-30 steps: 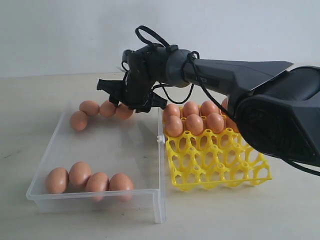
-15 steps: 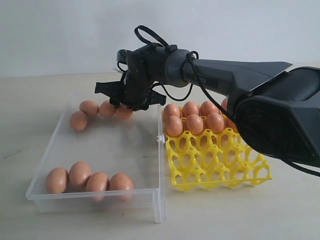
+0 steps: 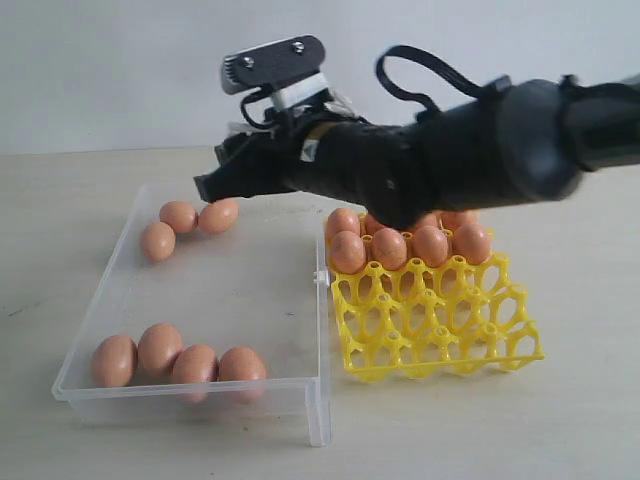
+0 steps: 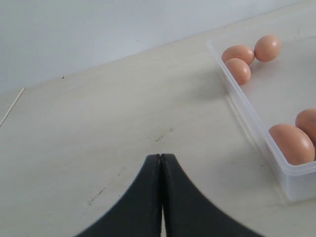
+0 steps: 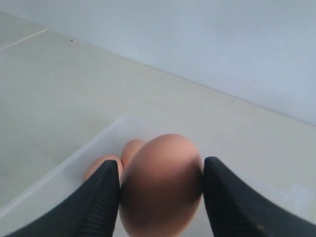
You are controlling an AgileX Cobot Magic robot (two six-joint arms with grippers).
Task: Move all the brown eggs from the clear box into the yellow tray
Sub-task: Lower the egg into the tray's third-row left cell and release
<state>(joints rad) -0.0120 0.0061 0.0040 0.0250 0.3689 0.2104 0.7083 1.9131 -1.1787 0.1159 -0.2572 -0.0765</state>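
Egg gripped lengthwise in the right hand (left hand clenched, empty), yellow tray lying toward four o'clock.

Right arm is glossy black and rounded, a black cable looping over it; a grey bracket with two screws tops the wrist. Its fingers are black, ribbed inside.

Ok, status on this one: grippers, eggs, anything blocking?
Right gripper shut on egg, over box's far end. Left gripper shut, empty. Seven eggs in box. Nothing seen blocking tray.
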